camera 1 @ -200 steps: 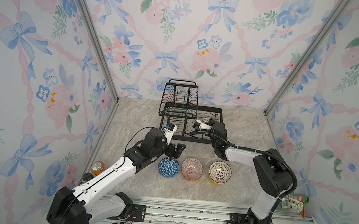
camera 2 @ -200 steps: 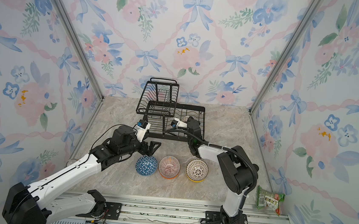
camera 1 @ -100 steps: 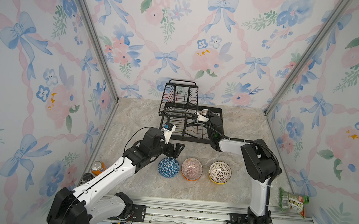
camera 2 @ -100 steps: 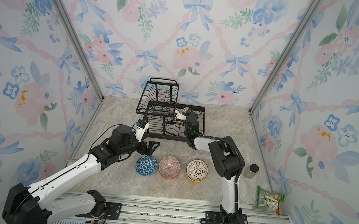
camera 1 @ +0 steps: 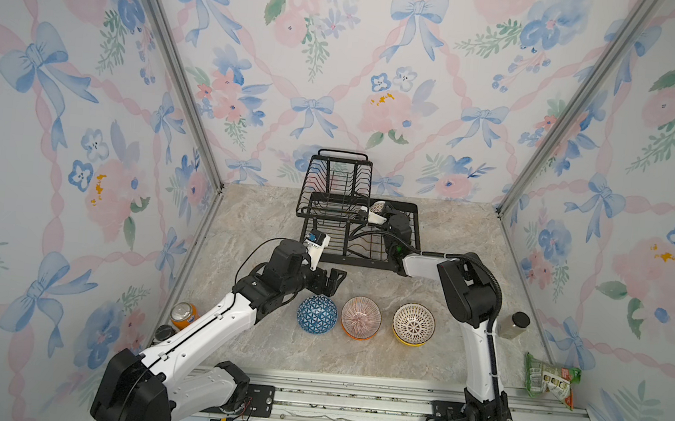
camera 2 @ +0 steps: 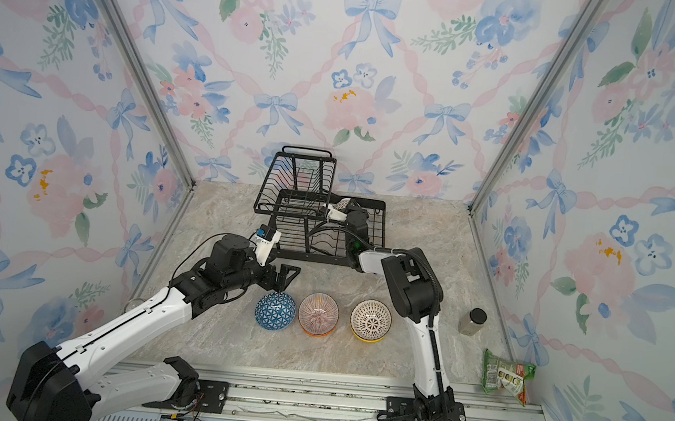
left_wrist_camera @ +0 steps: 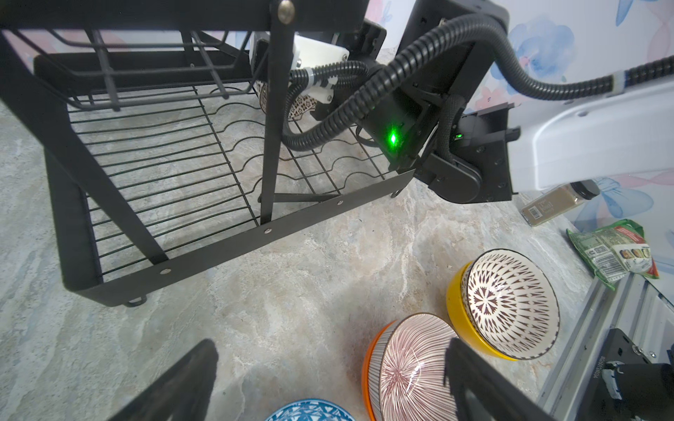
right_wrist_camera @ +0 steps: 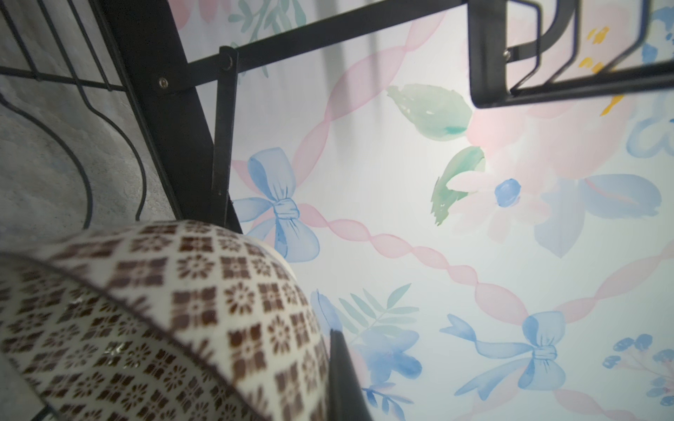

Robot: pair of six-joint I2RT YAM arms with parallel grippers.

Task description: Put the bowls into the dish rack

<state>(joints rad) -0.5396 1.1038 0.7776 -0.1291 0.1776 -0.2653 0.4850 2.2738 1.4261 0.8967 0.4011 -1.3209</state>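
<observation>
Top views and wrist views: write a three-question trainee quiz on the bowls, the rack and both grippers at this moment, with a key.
1. Fill in: inside the dish rack, the right gripper is shut on the ____ bowl.
2. True or false: the blue bowl lies rim down on the table.
3. The left gripper is: A) open, next to the blue bowl; B) shut on the blue bowl; C) inside the dish rack.
Key: 1) the white lattice bowl; 2) false; 3) A.
</observation>
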